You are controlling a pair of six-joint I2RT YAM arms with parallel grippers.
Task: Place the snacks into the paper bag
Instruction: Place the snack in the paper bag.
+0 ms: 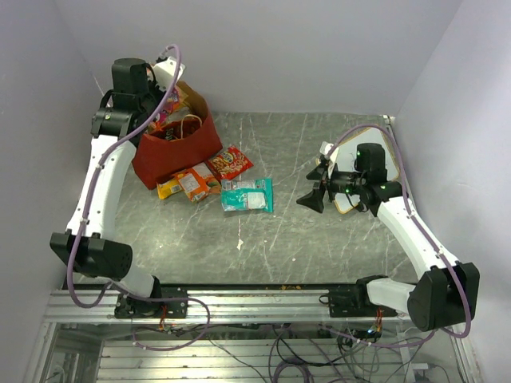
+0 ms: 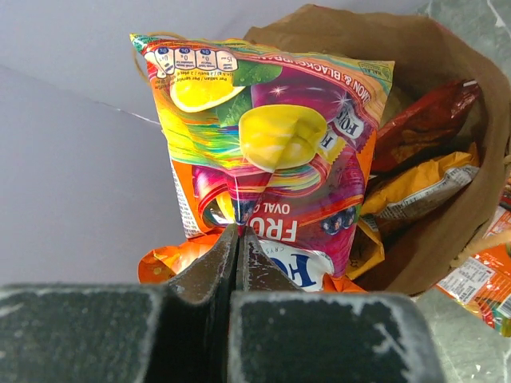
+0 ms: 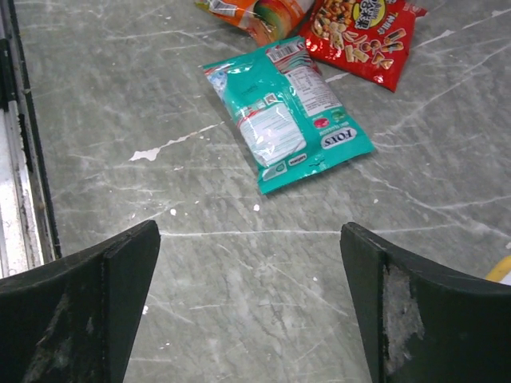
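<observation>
My left gripper (image 2: 238, 239) is shut on the bottom edge of a multicolour packet (image 2: 271, 144), holding it over the open mouth of the red paper bag (image 1: 177, 152). The bag's brown inside (image 2: 471, 199) holds a dark red packet (image 2: 423, 120), a brown-gold packet (image 2: 415, 187) and an orange one (image 2: 168, 255). On the table lie a teal packet (image 1: 247, 194), a red packet (image 1: 231, 162) and an orange-yellow packet (image 1: 190, 183). My right gripper (image 1: 314, 185) is open and empty, right of the teal packet (image 3: 287, 116).
A white board with an orange edge (image 1: 351, 199) lies under my right arm at the table's right. Grey walls close in the back and both sides. A metal rail (image 1: 255, 299) runs along the near edge.
</observation>
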